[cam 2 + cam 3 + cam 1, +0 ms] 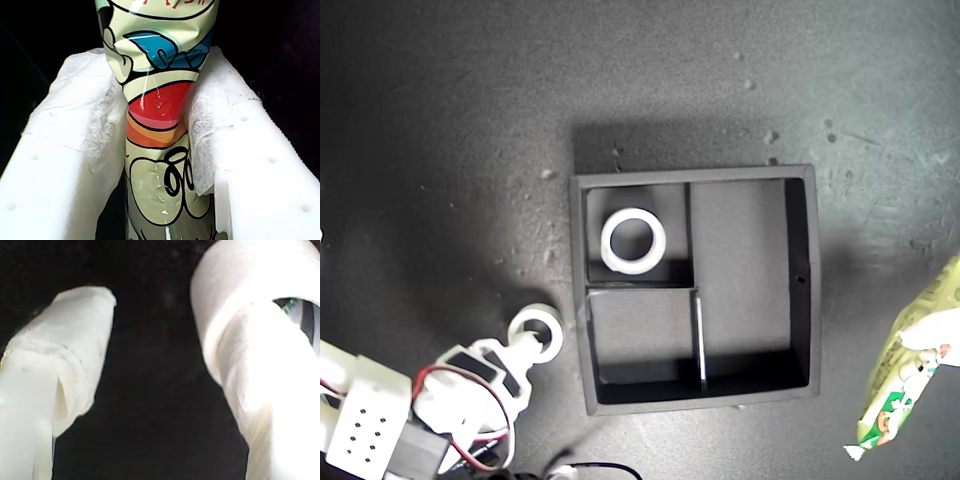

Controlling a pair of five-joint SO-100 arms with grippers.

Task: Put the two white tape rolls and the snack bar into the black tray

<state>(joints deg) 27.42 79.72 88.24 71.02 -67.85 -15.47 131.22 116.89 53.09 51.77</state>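
**One roll in the tray, bar and second roll outside it**

Exterior view: the tray (pixel 800 290) sits mid-table, its two small compartments toward the view's left and the long one toward the right. The wide roll (pixel 633 240) lies flat in the upper small compartment. The lower small compartment and the long one hold nothing. The thick roll (pixel 537 333) lies on the table just beside the tray's lower left corner, at the tip of my second gripper (pixel 525 345), which reaches in from the view's lower left. The bar (pixel 910 365) is at the view's right edge, well apart from the tray, held by my first gripper (pixel 932 335).

First wrist view: my first gripper (pixel 159 130) is clenched on the bar (pixel 160 75), both padded fingers (pixel 85 125) pressing its wrapper.

Second wrist view: my second gripper (pixel 160 355) has its fingers spread, one finger (pixel 265 365) passing through the thick roll (pixel 235 290), the other clear of it.
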